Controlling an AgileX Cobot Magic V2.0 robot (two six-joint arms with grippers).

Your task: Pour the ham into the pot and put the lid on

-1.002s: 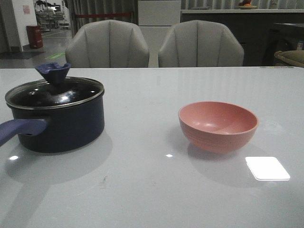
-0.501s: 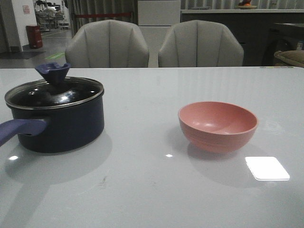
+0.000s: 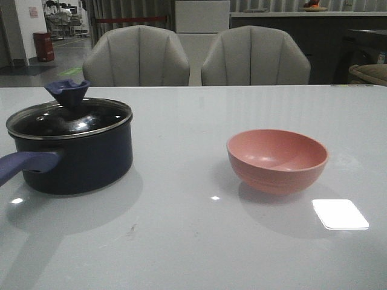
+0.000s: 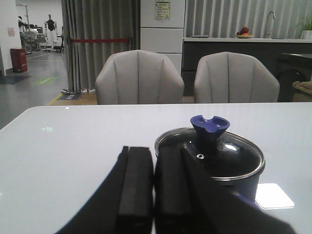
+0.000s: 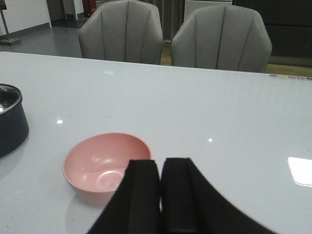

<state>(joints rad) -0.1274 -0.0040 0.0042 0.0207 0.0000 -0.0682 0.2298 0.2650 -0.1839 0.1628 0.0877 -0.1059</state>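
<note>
Glossy pale-grey surface (image 3: 193,241), two grey padded chairs (image 3: 138,55) behind it, a dark counter along the back wall, grey curtains and a red bin (image 3: 43,46) far left. Bright rectangular glare patch on the surface near the front right.

Left fingers (image 4: 154,187): black, pressed together with only a thin seam between them, holding nothing. They sit just in front of the pot (image 4: 243,183) in the left wrist view, not touching it as far as I can tell. Right fingers (image 5: 161,195): also closed, a narrow slit between them, empty, hanging just beside the near rim of the bowl (image 5: 108,165); contact with it can't be judged. Neither arm shows in the front view.

Pot sits on the left of the surface, dark navy, purple-blue handle (image 3: 24,166) pointing toward the front-left edge. Lid (image 3: 69,118) is seated on the pot, metal rim flush all round, blue flared knob (image 3: 67,92) upright on top. Glass is dark with reflections, so the contents can't be seen.

Bowl stands upright on the right side, well apart from the pot. Its visible inside is bare pink in both front and right wrist views. No ham in view in any view.
</note>
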